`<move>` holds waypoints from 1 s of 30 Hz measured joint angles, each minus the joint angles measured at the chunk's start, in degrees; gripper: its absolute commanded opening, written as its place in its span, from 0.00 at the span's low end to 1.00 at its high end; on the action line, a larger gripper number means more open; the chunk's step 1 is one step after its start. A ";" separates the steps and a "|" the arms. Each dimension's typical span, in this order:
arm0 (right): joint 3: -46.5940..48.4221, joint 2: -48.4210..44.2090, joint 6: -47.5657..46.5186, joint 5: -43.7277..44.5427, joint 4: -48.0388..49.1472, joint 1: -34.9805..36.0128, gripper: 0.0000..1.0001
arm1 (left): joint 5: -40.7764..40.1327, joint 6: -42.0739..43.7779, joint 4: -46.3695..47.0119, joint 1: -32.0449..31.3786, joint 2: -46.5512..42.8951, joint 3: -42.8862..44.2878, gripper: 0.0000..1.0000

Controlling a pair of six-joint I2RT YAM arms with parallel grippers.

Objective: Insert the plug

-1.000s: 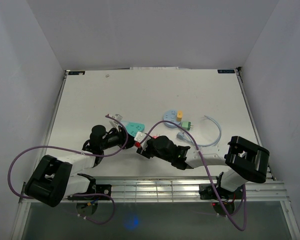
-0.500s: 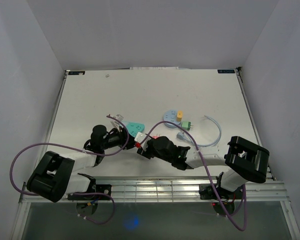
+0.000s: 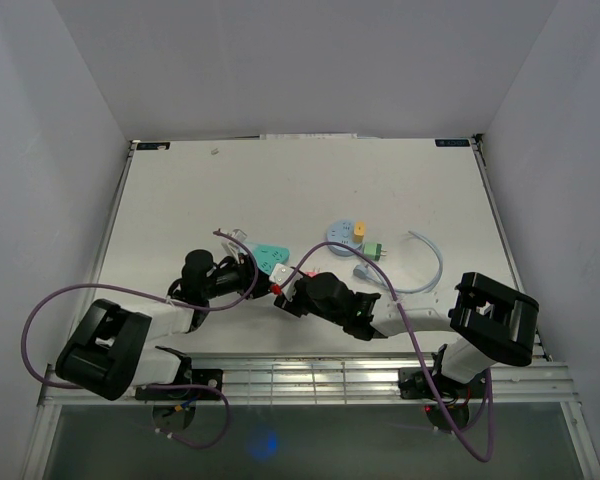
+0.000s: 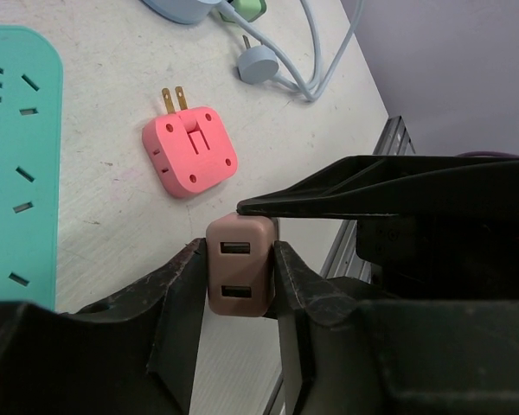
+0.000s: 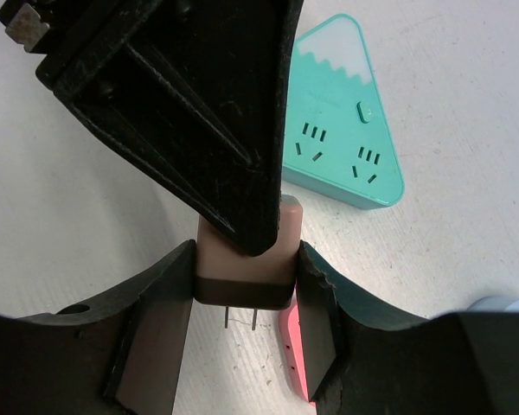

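A tan-pink USB charger plug with two metal prongs hangs just above the table, prongs pointing down. My left gripper is shut on its sides. My right gripper is shut on it too, across the other pair of sides. In the top view both grippers meet at the plug, left gripper on its left and right gripper on its right. The teal triangular power strip lies just beyond them and also shows in the right wrist view and the left wrist view.
A coral-pink adapter lies flat beside the grippers, and its edge shows in the right wrist view. A round blue socket hub with yellow and green plugs and a pale blue cable lie to the right. The table's near edge rail is close.
Almost nothing: both grippers stay shut on the plug in the same spot. Only the left arm's elbow has shifted slightly.
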 measured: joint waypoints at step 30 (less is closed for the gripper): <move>-10.49 -13.55 0.37 3.85 8.17 -0.68 0.97 | -3.45 -1.11 -4.17 -0.33 -3.61 2.21 0.00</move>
